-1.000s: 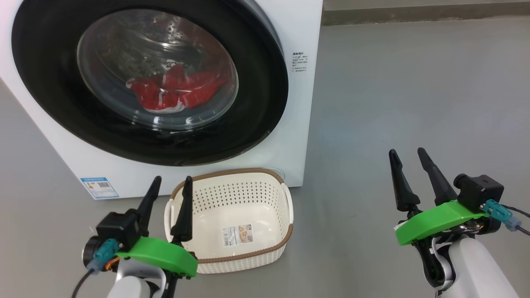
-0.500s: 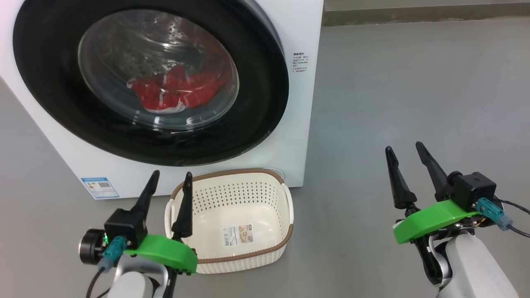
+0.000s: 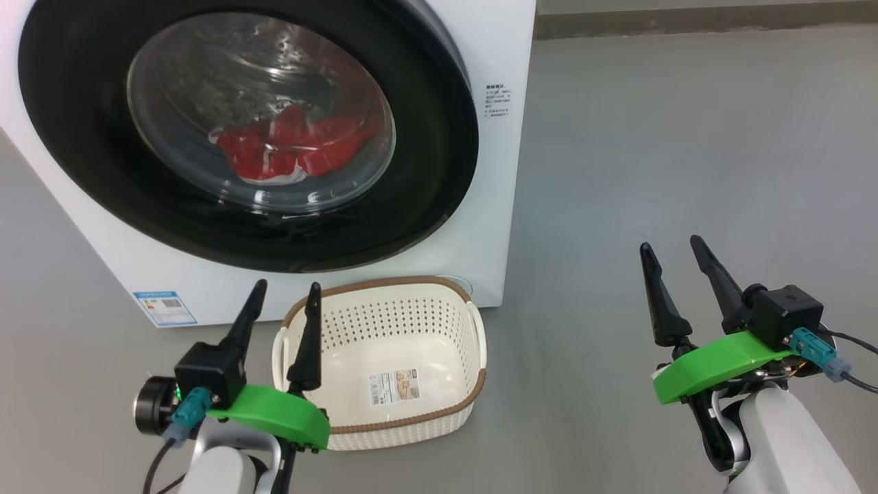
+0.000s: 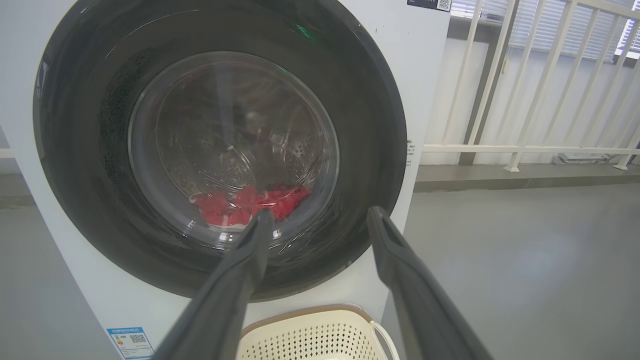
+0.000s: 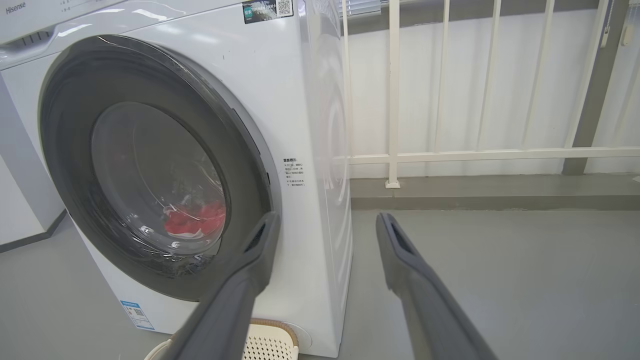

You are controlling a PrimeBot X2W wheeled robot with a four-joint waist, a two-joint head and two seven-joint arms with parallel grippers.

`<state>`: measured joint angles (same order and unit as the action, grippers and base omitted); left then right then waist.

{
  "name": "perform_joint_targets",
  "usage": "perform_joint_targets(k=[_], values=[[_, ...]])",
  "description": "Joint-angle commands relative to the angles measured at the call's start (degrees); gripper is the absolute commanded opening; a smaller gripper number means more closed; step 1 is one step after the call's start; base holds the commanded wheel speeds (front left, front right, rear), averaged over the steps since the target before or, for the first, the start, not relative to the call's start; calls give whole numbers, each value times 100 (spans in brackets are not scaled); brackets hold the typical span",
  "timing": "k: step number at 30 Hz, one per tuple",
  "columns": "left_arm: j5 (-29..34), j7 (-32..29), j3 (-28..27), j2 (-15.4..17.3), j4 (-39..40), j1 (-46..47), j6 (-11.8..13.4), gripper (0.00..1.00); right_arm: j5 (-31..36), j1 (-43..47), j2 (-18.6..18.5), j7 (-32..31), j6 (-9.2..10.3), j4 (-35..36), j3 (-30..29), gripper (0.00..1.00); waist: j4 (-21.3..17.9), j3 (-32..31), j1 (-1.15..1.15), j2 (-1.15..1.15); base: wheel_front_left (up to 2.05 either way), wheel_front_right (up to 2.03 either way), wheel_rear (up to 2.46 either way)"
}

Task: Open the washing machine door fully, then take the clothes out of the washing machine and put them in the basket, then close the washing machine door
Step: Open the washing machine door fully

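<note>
The white washing machine [image 3: 497, 178] stands at the upper left, and its door [image 3: 425, 171] with the glossy black rim is slightly ajar. Red clothes [image 3: 295, 147] lie in the drum behind the glass. They also show in the wrist views, clothes [image 4: 250, 202] and clothes [image 5: 197, 220]. The cream basket [image 3: 405, 422] sits on the floor just below the door, with nothing but a sticker inside. My left gripper [image 3: 285, 298] stands open at the basket's left rim. My right gripper [image 3: 672, 250] stands open over bare floor, to the right of the machine.
Grey floor [image 3: 686, 137] spreads to the right of the machine. A white railing [image 5: 450, 155] on a low kerb runs behind it. A blue label [image 3: 164, 307] marks the machine's lower left corner.
The left wrist has rolled a little and its fingers have shifted slightly. The right gripper has barely moved. The door and basket stay put.
</note>
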<state>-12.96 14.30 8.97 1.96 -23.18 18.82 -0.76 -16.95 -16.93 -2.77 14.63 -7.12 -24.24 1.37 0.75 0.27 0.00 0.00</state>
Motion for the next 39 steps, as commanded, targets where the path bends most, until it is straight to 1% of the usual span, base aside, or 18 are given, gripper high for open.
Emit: perform_joint_targets(k=[1, 10, 11, 12, 13, 14, 15, 16, 17, 21, 29, 33, 39], values=[[-58, 70, -148, 92, 146, 229, 36, 100, 65, -257, -10, 37, -36, 150, 113, 100, 16, 61, 0, 0, 0, 0, 0], [-41, 70, -33, 92, 446, 325, 14, 100, 160, -440, -10, 37, -36, 207, 51, 100, 131, 434, 0, 0, 0, 0, 0], [-35, 70, -19, 92, 498, 328, 12, 100, 164, -473, -10, 37, -36, 212, 49, 92, 148, 483, 0, 0, 0, 0, 0], [-33, 70, -3, 92, 549, 330, 13, 100, 169, -510, -10, 37, -36, 212, 46, 64, 167, 534, 0, 0, 0, 0, 0], [-34, 70, 14, 92, 602, 334, 16, 100, 178, -555, -10, 37, -36, 207, 37, 44, 188, 587, 0, 0, 0, 0, 0], [-38, 70, 35, 92, 657, 342, 25, 100, 179, -610, -10, 37, -36, 197, 30, 29, 210, 640, 0, 0, 0, 0, 0], [-38, 70, 35, 92, 657, 342, 25, 100, 179, -610, -10, 37, -36, 197, 30, 29, 210, 640, 0, 0, 0, 0, 0], [-46, 70, 52, 92, 716, 351, 35, 100, 145, -666, -10, 37, -36, 175, 33, 13, 229, 693, 0, 0, 0, 0, 0], [-57, 70, 54, 92, 776, 365, 35, 100, 124, -733, -10, 37, -36, 144, 35, 0, 247, 750, 0, 0, 0, 0, 0], [-70, 70, 92, 92, 973, 401, -5, 100, 37, -1030, -10, 37, -36, 37, 56, 0, 303, 962, 0, 0, 0, 0, 0], [-132, 70, 266, 92, 1447, 463, 35, 100, -643, -1725, -10, 37, -36, -267, 110, 0, 428, 1413, 0, 0, 0, 0, 0], [-105, 70, 307, 92, 1748, 485, 43, 100, -1220, -2114, -10, -15, -36, -517, 188, 0, 485, 1623, 0, 0, 0, 0, 0], [-11, 70, 352, 121, 2216, 434, 45, 100, -2062, -2703, -10, -318, -36, -770, 327, 0, 518, 1915, 0, 0, 0, 0, 0]])
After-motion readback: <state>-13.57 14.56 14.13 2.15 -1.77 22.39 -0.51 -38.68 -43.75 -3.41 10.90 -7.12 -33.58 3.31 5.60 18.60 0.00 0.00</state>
